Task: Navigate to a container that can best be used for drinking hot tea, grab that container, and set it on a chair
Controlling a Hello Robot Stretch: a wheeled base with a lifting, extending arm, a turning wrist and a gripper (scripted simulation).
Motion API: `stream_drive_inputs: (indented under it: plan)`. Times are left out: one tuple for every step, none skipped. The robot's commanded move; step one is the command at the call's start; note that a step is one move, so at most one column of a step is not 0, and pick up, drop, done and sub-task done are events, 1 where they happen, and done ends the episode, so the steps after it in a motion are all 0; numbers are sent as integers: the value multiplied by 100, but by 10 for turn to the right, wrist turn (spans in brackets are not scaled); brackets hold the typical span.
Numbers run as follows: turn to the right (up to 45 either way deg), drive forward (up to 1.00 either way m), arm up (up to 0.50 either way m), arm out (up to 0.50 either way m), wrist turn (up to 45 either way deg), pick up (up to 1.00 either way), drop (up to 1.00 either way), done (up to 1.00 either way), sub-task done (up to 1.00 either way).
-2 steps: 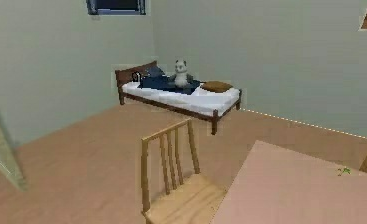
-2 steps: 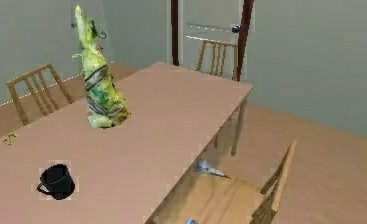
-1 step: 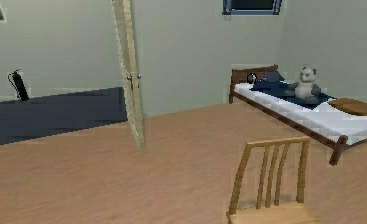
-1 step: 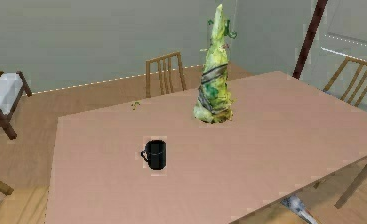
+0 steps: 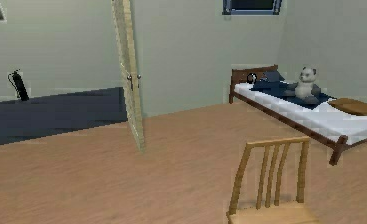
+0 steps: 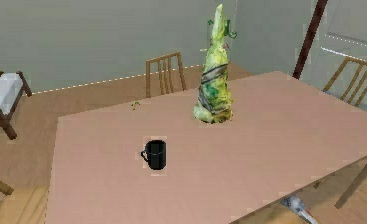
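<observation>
In the arm side view, a small black mug [image 6: 154, 154] with its handle on the left stands upright, left of centre on a broad, pale pinkish-brown wooden desk [image 6: 281, 150]. Toward the upper middle of the desk rises a tall tapering sculpture mottled green and yellow [image 6: 216, 75], well apart from the mug. A light wooden slat-backed chair [image 6: 166, 72] stands at the desk's far edge. In the forward view, a second light wooden chair [image 5: 271, 180] sits at the lower right. Behind it, a bed with a white mattress [image 5: 316, 117] carries a grey teddy bear [image 5: 308, 84]. I cannot tell how the jaws stand.
</observation>
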Motion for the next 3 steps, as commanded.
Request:
stream_drive_inputs:
  plan:
    - [0,0,32,0,0,0,0,0,0]
    - [0,0,0,28,0,0,0,0,0]
    - [0,0,0,0,450,0,0,0,0]
